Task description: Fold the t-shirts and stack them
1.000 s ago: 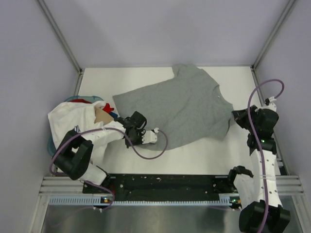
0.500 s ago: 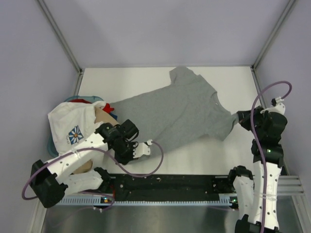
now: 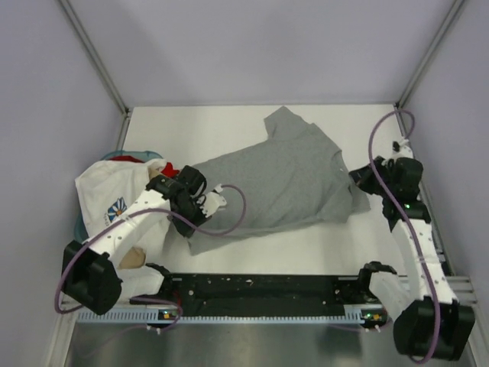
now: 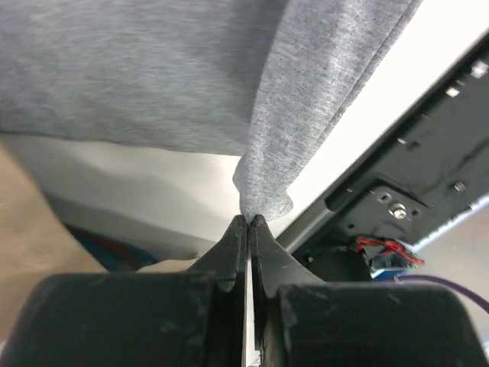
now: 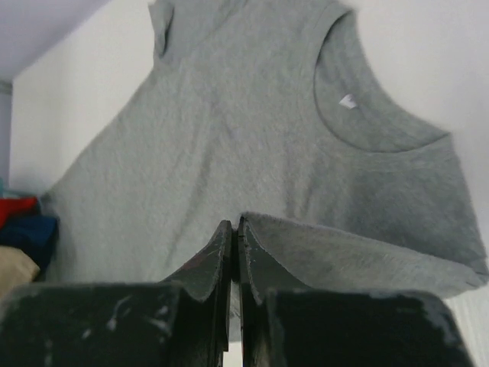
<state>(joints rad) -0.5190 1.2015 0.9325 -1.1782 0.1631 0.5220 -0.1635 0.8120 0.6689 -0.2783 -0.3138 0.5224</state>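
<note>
A heather-grey t-shirt (image 3: 283,180) lies spread across the middle of the white table, neck toward the right. My left gripper (image 3: 218,200) is shut on its lower left hem, which hangs from the fingertips in the left wrist view (image 4: 263,200). My right gripper (image 3: 359,181) is shut on the sleeve edge at the right; the wrist view shows the grey cloth (image 5: 229,138) and its collar beyond. A white tee with a blue-white flower print (image 3: 114,206) lies at the left over a tan one (image 3: 158,184), a red one (image 3: 171,169) and a blue one.
A blue basket rim (image 3: 114,156) holds the pile at the left. The black rail (image 3: 260,290) runs along the near edge. Pale lavender walls and metal posts close in the table at the back and sides.
My left gripper has lifted the shirt's left hem and moved left. My right gripper moved left toward the shirt. The shirt's near edge has bunched.
</note>
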